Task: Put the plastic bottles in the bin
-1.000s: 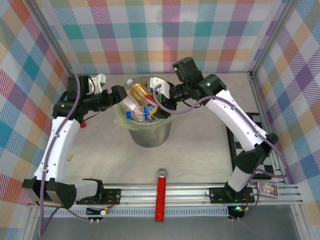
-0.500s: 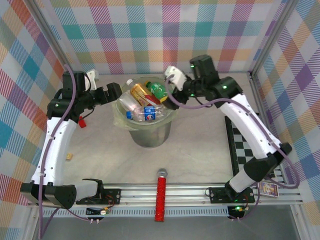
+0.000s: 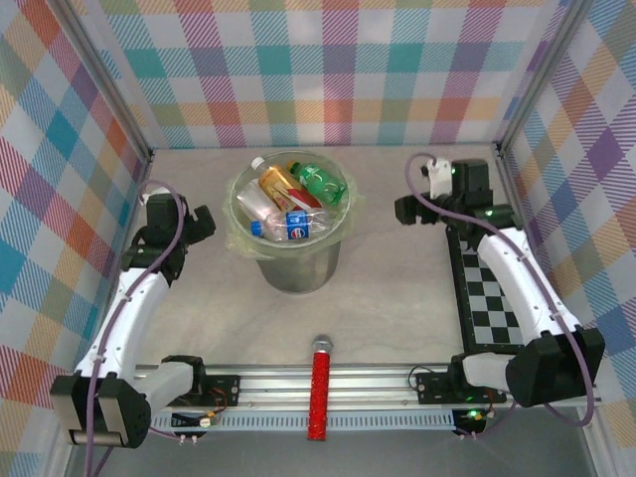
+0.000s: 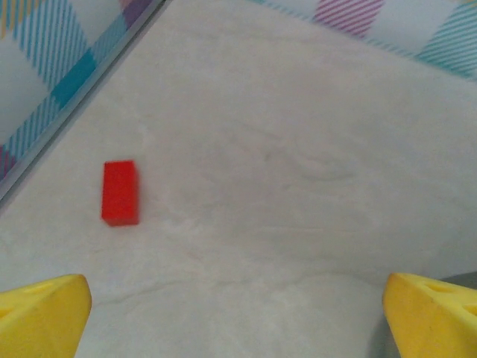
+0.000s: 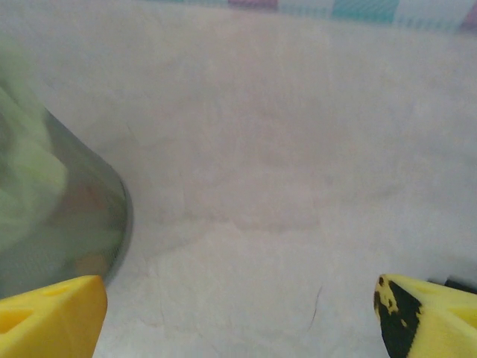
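Bottles [image 3: 286, 207] fill the grey bin [image 3: 298, 266]; left end effector [image 4: 238, 315] at its nine o'clock and right end effector [image 5: 238, 316] at three o'clock gape wide, empty.

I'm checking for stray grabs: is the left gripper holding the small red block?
No, the left wrist view shows the red block lying on the table, apart from the open left gripper.

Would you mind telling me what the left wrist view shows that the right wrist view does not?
Left wrist, not right wrist: a small red block lying on the table near the plaid wall. Right wrist, not left wrist: the grey bin's green liner, at the left edge. Shared: the pale table and open yellow fingers, left gripper and right gripper.
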